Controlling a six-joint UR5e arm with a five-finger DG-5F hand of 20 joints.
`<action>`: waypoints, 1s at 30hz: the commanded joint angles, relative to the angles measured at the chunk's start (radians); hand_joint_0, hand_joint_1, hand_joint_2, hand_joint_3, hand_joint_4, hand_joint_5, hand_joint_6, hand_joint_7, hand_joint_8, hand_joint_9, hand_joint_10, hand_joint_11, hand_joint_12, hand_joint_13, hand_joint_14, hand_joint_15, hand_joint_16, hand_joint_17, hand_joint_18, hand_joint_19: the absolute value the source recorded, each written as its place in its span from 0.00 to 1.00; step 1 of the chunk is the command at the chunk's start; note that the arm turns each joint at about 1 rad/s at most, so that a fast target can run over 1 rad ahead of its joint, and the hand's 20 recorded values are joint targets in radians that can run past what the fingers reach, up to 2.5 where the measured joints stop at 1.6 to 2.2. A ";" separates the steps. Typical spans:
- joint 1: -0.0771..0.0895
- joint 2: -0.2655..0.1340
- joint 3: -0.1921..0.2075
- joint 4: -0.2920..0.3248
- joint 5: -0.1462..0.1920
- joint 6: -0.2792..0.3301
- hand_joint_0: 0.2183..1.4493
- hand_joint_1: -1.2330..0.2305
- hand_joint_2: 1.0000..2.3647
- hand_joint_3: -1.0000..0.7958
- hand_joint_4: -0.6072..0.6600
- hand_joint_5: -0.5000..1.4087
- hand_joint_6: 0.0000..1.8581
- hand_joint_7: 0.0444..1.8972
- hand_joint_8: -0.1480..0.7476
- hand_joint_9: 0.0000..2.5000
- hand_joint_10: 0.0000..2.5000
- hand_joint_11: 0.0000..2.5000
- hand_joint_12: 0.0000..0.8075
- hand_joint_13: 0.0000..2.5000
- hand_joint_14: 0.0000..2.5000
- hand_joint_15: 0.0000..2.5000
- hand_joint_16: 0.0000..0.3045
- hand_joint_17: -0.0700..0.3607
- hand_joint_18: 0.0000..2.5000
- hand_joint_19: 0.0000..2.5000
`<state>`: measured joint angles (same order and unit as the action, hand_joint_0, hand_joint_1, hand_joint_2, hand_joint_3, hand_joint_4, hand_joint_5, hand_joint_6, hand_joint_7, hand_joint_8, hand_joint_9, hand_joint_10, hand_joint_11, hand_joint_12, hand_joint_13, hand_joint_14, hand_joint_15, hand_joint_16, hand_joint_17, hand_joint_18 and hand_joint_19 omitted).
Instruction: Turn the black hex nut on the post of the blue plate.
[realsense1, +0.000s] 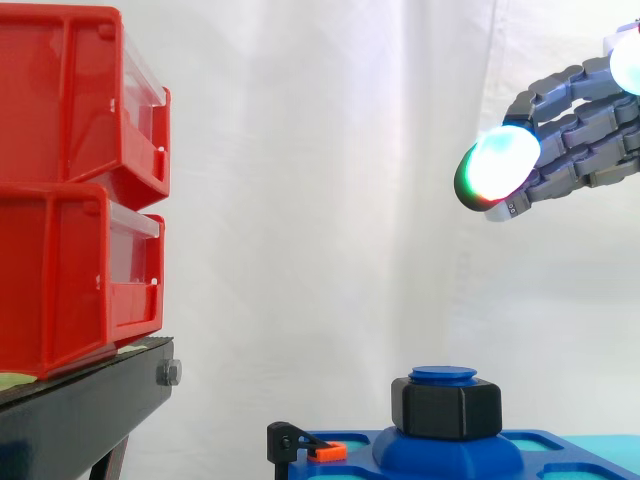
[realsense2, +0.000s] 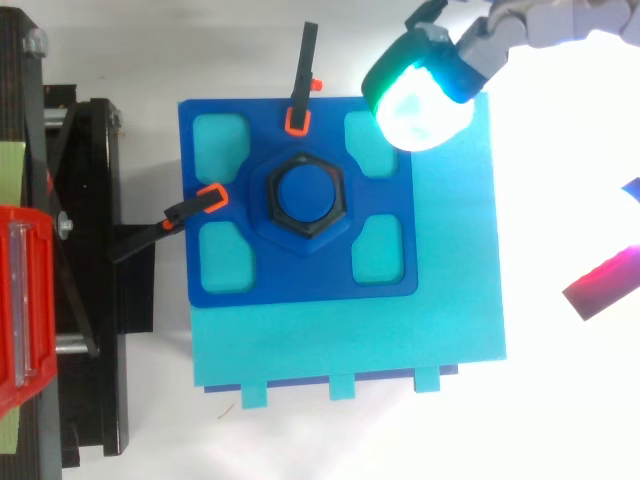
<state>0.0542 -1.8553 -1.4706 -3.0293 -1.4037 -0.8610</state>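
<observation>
The black hex nut (realsense1: 446, 408) (realsense2: 305, 203) sits on the blue post (realsense1: 443, 375) at the middle of the blue plate (realsense1: 540, 455) (realsense2: 230, 270). My hand (realsense1: 585, 130) (realsense2: 500, 30) hangs high above and to the right of the nut, well clear of it. Its fingers reach left, loosely bent, with nothing between them. One glowing fingertip (realsense1: 500, 165) (realsense2: 420, 100) hovers over the plate's far right corner.
Two black clamps with orange tips (realsense2: 300, 90) (realsense2: 175, 215) grip the plate's far and left edges. The plate lies on a cyan base (realsense2: 450, 300). Stacked red bins (realsense1: 70, 190) stand on a black stand (realsense1: 80, 410) at the left.
</observation>
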 joint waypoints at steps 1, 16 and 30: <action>0.000 -0.001 -0.001 0.000 0.000 0.000 0.18 0.53 0.00 0.28 0.56 0.12 0.27 0.32 0.39 0.02 0.00 0.00 0.45 0.00 0.00 0.00 0.20 0.47 0.00 0.01; 0.000 -0.001 -0.001 0.000 0.000 -0.001 0.17 0.56 0.00 0.28 0.56 0.12 0.27 0.32 0.40 0.01 0.00 0.00 0.47 0.00 0.00 0.00 0.20 0.49 0.00 0.01; 0.001 0.001 -0.001 0.000 0.000 -0.001 0.14 0.56 0.00 0.28 0.55 0.13 0.27 0.31 0.41 0.02 0.00 0.00 0.49 0.00 0.00 0.00 0.22 0.51 0.00 0.03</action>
<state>0.0545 -1.8555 -1.4707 -3.0296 -1.4036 -0.8621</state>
